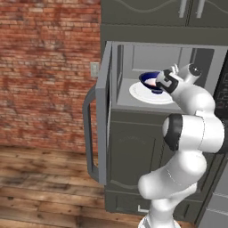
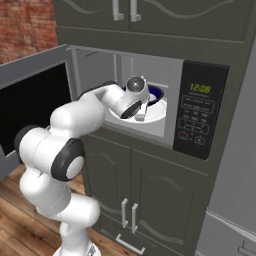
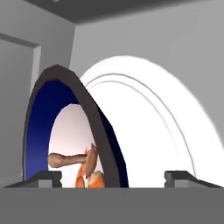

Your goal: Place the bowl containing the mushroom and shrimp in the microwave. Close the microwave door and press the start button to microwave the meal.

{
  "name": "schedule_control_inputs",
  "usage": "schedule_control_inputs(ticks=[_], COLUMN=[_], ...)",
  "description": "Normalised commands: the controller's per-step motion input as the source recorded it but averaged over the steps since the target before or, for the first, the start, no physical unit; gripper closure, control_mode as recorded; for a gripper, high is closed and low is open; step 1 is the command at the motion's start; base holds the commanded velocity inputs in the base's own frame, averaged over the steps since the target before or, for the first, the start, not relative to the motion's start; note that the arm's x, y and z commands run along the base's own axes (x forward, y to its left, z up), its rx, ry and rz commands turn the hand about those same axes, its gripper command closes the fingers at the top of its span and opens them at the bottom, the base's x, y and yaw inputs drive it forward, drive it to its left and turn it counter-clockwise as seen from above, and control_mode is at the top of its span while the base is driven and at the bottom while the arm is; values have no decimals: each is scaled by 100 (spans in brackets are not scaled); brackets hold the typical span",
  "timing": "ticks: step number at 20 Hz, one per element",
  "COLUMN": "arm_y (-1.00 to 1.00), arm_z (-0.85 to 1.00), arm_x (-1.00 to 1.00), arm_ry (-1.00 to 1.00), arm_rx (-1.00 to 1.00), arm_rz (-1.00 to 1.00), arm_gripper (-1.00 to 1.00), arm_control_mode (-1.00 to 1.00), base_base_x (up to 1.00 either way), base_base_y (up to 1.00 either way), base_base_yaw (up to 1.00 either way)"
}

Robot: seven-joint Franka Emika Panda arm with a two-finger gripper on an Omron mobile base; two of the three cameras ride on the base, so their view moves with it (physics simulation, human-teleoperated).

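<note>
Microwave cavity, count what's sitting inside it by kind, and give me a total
Turntable plate: 1
Bowl: 1
Mushroom: 1
Shrimp: 1
Total: 4

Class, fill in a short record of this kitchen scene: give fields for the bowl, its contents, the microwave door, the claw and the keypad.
bowl: on the white turntable inside the microwave
contents: mushroom and shrimp inside the bowl
door: swung wide open to the left
claw: open, one finger either side of the bowl's rim, not gripping
keypad: right of the cavity, clock display lit
</note>
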Motion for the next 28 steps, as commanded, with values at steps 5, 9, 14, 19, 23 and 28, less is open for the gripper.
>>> schedule_control_inputs(ticks=[5, 9, 14, 19, 23, 28], arm_y=[0, 1, 0, 14, 52, 72], arm_z=[0, 10, 68, 77, 64, 41], arm_x=[-60, -93, -98, -100, -100, -100], arm_ry=[-13, -7, -2, 17, 32, 28], arm_rx=[-1, -5, -13, -40, -62, -63], arm_rz=[0, 4, 13, 24, 33, 38], arm_gripper=[-100, -100, -100, -100, -100, -100], arm_control_mode=[-100, -100, -100, -100, -100, -100], base_base_x=[0, 0, 0, 0, 0, 0], base_base_y=[0, 0, 0, 0, 0, 0], base_base_yaw=[0, 0, 0, 0, 0, 0])
